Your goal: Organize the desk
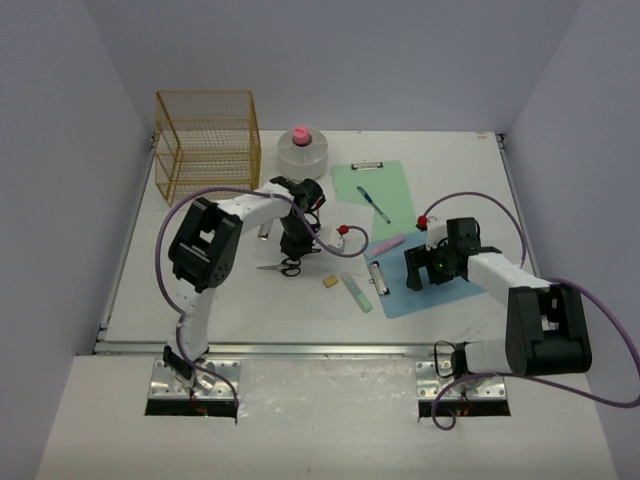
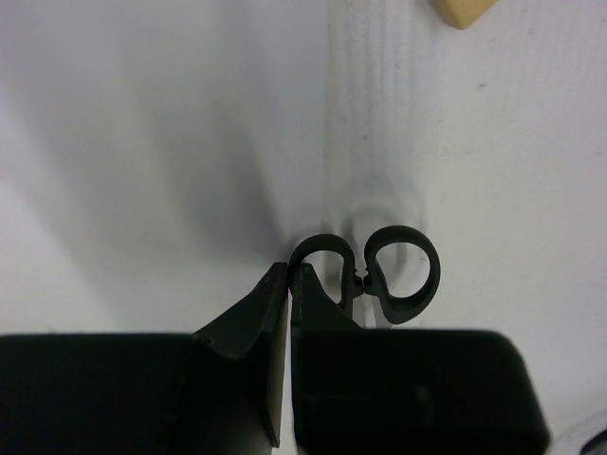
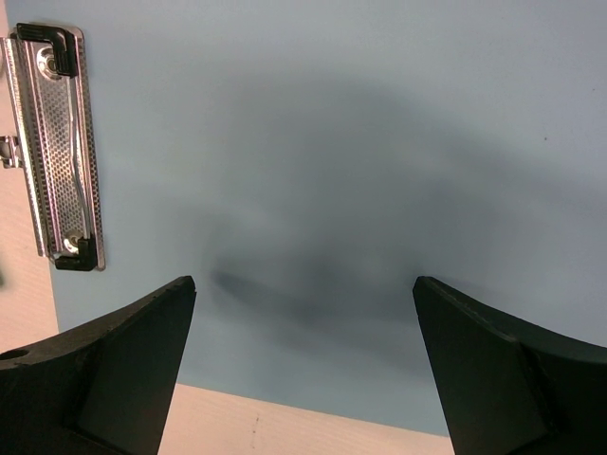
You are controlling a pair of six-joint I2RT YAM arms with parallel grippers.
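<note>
Table [image 1: 200,300]: one, white, lying under the blue clipboard [image 3: 332,142].
Clipboards: three, the blue one, a green clipboard [image 1: 375,185] behind it and a white one under my left arm.
Scissors [image 2: 396,308]: one pair, left of the blue clipboard. My left claw [image 2: 287,275] is pressed together at a handle loop, probably to lift them; whether it actually pinches them I cannot tell.
My right claw [image 3: 303,280]: spread wide over the blue clipboard, seemingly ready to take it.

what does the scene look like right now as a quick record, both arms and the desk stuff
left gripper: shut, tips at the black handle of the scissors; grip unclear
right gripper: open, above the blue clipboard
desk: also holds a green clipboard with a pen on it, a wire basket, an eraser, a green highlighter
</note>
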